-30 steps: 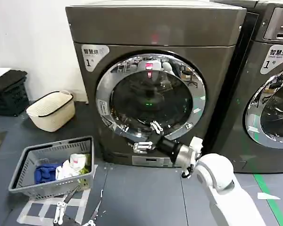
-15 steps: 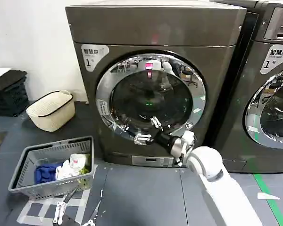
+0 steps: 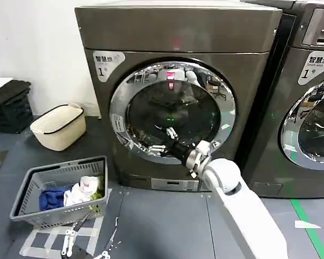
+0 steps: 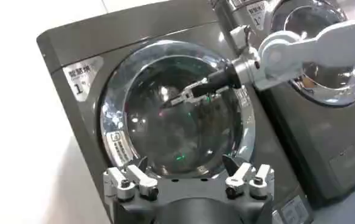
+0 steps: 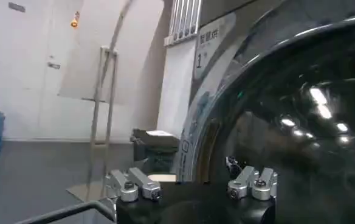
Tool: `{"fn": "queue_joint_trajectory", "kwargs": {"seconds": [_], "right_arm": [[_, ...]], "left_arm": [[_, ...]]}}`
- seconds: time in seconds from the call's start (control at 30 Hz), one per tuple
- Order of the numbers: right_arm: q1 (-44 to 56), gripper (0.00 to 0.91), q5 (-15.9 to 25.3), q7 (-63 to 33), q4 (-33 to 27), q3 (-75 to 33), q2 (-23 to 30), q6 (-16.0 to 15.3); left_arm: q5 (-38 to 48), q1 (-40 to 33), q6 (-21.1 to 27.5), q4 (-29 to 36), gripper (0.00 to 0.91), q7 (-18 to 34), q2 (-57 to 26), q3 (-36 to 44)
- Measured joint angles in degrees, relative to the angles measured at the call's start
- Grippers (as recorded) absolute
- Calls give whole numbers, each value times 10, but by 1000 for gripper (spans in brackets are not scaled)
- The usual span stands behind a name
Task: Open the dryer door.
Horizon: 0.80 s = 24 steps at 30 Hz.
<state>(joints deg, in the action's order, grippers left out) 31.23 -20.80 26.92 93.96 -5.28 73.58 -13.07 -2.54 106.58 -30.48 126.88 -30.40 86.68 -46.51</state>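
door still shut, right pincer at the glass

head view: the dryer door sits closed in the front of the dryer, and the right pincer, fingers apart and holding nothing, reaches over the lower part of the glass. left wrist view: the left pincer hangs back with its fingers spread, empty, facing the door. right wrist view: the right pincer's fingers are spread close to the dark glass. opening is, i judge, not yet begun.

Dark floor bears dryer, grey basket, cream basket
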Motion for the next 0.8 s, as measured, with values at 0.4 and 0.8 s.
{"fn": "queue_joint_trajectory", "kwargs": {"seconds": [0.4,0.8], "right_arm": [[-39,907,14,-15,-57,30,27,13],[-69,907,32,-25,-109,49,54,16]], "left_arm": [[-2,3,2,13,907,2,4,1],[-9,6,3,21,907,2,9,2]]}}
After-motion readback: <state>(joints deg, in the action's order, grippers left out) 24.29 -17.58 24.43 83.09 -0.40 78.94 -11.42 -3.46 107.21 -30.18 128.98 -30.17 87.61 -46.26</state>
